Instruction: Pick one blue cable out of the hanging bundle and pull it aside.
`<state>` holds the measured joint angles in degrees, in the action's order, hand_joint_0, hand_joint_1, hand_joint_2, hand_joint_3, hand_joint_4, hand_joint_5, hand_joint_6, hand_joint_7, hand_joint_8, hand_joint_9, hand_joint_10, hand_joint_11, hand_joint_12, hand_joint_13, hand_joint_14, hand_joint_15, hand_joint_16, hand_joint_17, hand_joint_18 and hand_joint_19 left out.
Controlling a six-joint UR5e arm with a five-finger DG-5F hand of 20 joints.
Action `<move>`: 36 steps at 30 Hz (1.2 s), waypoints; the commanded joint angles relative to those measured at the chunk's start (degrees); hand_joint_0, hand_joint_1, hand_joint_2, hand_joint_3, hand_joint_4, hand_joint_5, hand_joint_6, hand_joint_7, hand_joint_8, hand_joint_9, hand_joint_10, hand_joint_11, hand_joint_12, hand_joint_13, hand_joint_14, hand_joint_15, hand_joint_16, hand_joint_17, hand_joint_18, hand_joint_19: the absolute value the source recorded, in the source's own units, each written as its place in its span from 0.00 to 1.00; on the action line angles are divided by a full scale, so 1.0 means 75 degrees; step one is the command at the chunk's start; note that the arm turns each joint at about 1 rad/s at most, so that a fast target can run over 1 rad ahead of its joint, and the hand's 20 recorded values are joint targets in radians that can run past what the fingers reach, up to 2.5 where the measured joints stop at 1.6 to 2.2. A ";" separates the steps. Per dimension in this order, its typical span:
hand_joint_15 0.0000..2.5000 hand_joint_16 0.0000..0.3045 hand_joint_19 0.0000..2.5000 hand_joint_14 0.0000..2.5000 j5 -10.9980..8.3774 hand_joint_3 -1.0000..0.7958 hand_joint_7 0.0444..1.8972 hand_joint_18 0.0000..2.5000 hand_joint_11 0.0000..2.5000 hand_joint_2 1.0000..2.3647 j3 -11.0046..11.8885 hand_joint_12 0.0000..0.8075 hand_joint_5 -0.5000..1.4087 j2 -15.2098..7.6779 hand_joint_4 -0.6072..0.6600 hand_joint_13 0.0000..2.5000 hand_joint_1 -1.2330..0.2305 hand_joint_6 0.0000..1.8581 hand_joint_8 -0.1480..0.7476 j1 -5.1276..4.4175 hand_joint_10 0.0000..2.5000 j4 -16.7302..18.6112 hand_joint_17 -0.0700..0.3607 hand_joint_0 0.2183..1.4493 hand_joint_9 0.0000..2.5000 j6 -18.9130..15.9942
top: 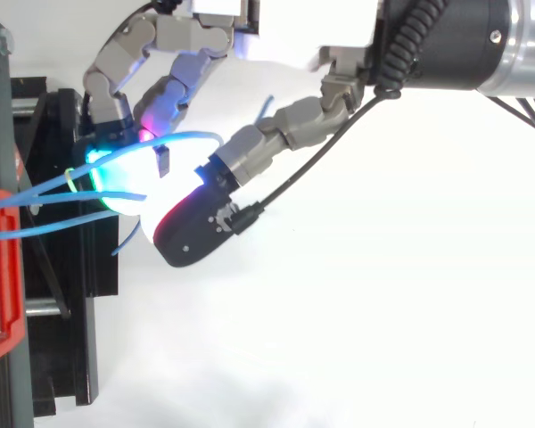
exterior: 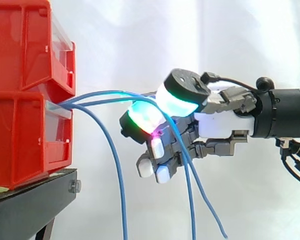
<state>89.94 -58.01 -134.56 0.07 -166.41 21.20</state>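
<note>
Several thin blue cables (exterior: pixel 97 95) come out between the two red bins and arch to the right. One of them (exterior: pixel 119 185) hangs straight down, free of the hand. Two others (exterior: pixel 206 200) run over the hand (exterior: pixel 220 125) and drop below it. The hand reaches in from the right with its fingers curled. A green-glowing fingertip (exterior: pixel 145 116) and the thumb's pad (exterior: pixel 177 102) pinch a blue cable where it bends. In the top view the cables (top: pixel 45 192) lead from the bin to the hand (top: pixel 285 125), and one loops round the cyan pad (top: pixel 116 174).
Two red bins stand stacked at the left, the upper (exterior: pixel 20 45) on the lower (exterior: pixel 20 145), on a black stand (exterior: pixel 30 205). From above, the bin's rim (top: pixel 4 267) and the stand (top: pixel 71 259) lie at the left edge. A white curtain is behind.
</note>
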 commanded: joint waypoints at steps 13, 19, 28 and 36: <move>0.20 0.14 0.24 0.01 0.0020 0.28 0.45 0.28 0.23 0.00 0.0000 0.31 0.22 0.0000 0.46 0.32 0.57 0.45 0.37 0.0014 0.01 -0.0008 0.38 0.25 0.44 0.0045; 0.21 0.15 0.24 0.01 0.0020 0.45 0.49 0.31 0.27 0.01 0.0000 0.33 0.20 0.0000 0.48 0.35 0.46 0.49 0.42 0.0014 0.01 -0.0008 0.40 0.29 0.45 0.0045; 0.21 0.15 0.24 0.01 -0.0015 0.29 0.41 0.31 0.28 0.00 -0.0012 0.33 0.20 0.0000 0.51 0.34 0.43 0.50 0.42 0.0014 0.01 -0.0019 0.40 0.24 0.44 0.0045; 0.21 0.16 0.25 0.01 -0.0027 0.28 0.38 0.30 0.27 0.00 -0.0352 0.35 0.19 0.0000 0.53 0.33 0.50 0.48 0.44 -0.0033 0.01 0.0039 0.42 0.22 0.42 0.0021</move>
<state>89.81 -59.16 -134.56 0.07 -166.36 21.47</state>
